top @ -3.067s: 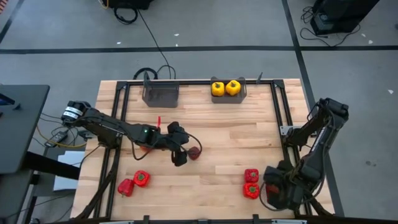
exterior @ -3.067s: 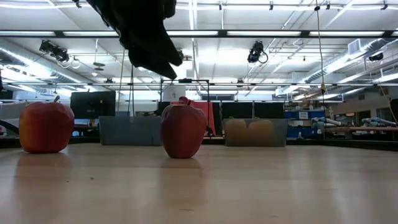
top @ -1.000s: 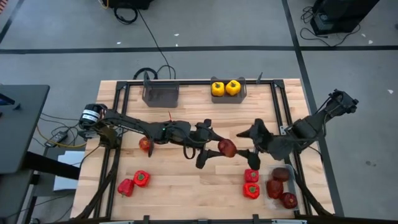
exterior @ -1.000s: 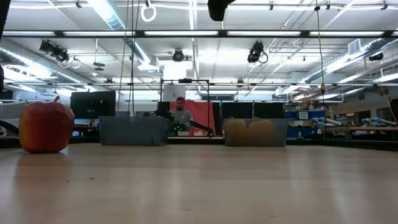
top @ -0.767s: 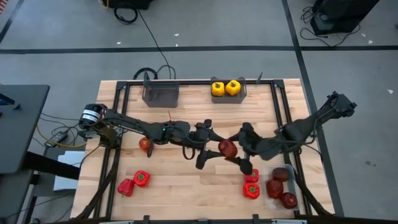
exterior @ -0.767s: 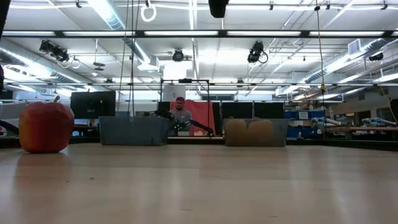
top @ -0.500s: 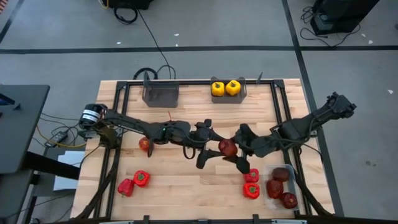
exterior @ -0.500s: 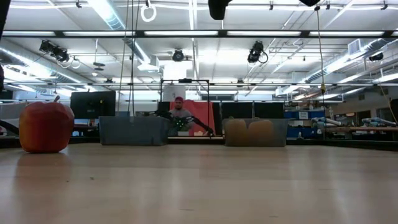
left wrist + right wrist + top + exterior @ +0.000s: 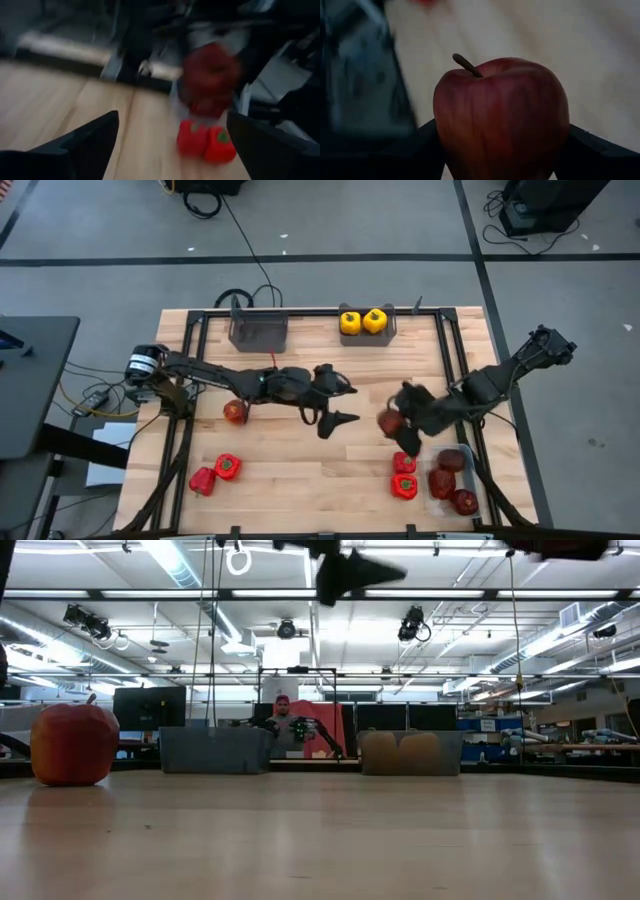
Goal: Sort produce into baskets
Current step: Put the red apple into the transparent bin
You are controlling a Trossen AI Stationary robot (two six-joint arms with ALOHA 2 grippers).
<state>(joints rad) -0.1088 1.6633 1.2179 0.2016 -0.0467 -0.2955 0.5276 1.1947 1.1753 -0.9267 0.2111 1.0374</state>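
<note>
My right gripper [image 9: 400,421] is shut on a dark red apple [image 9: 388,421], held over the table right of centre; the apple fills the right wrist view [image 9: 502,115]. My left gripper [image 9: 345,402] is open and empty at the table's middle, left of that apple; its spread fingers show in the left wrist view [image 9: 170,150]. Another apple [image 9: 235,412] rests on the table at the left. The clear tray [image 9: 470,477] at the near right holds three apples. Two yellow peppers [image 9: 362,322] sit in the far grey bin; the other grey bin [image 9: 258,332] is empty. My right gripper pinches the apple by its two opposite sides [image 9: 442,125] between its two fingers [image 9: 417,147], one on each side. The fingers come slanting down from the table's right side. The apple is lifted clear of the table, and its stem [image 9: 466,65] shows on top.
Two red peppers [image 9: 404,475] lie by the tray's left side, just below the carried apple. Two more red peppers [image 9: 216,473] lie near the front left. A dark metal frame [image 9: 447,350] runs around the tabletop. A person shows far behind the table [image 9: 285,725].
My right gripper has moved in from the right and shut on the apple that my left gripper held up at the table's middle. My left gripper has let go. My right gripper has carried the apple toward the right, still clear of the table.
</note>
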